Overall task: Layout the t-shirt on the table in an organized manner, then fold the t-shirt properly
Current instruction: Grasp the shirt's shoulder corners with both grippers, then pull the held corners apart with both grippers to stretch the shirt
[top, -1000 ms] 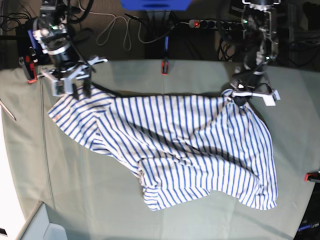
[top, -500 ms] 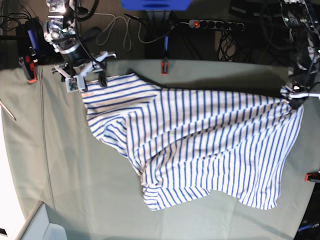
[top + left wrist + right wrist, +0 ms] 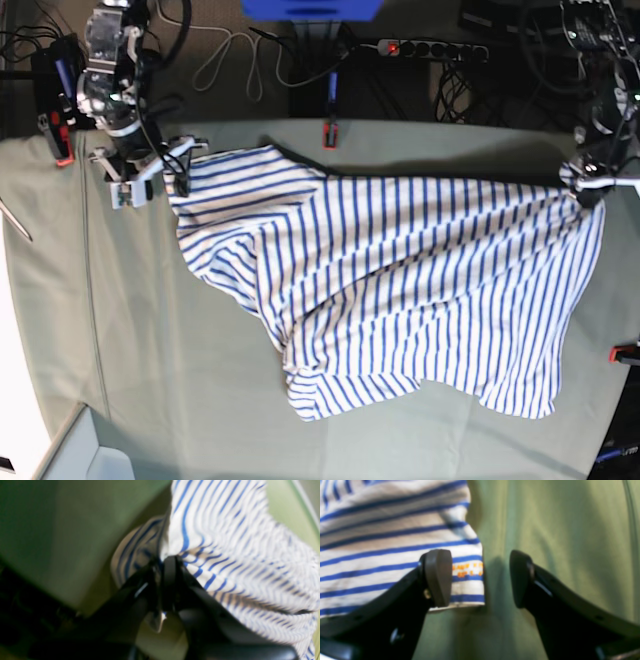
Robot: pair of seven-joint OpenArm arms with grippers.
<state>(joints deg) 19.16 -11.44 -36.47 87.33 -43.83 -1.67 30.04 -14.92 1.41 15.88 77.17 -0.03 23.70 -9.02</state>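
We are looking at the tabletop (image 3: 60, 300) filling the base view, and the t-shirt (image 3: 400, 300) is lying across its middle, stretched toward the upper right of the frame, probably to pull the cloth flat for laying out. The left gripper (image 3: 162, 562) is pinching a bunched corner there, jaws closed on the fabric. At upper left, the right gripper (image 3: 480, 577) is hovering with jaws wide apart, holding nothing, a hem corner lying below them. We are struggling with blur in the left wrist view, and the shirt's lower folds are hiding its true outline.
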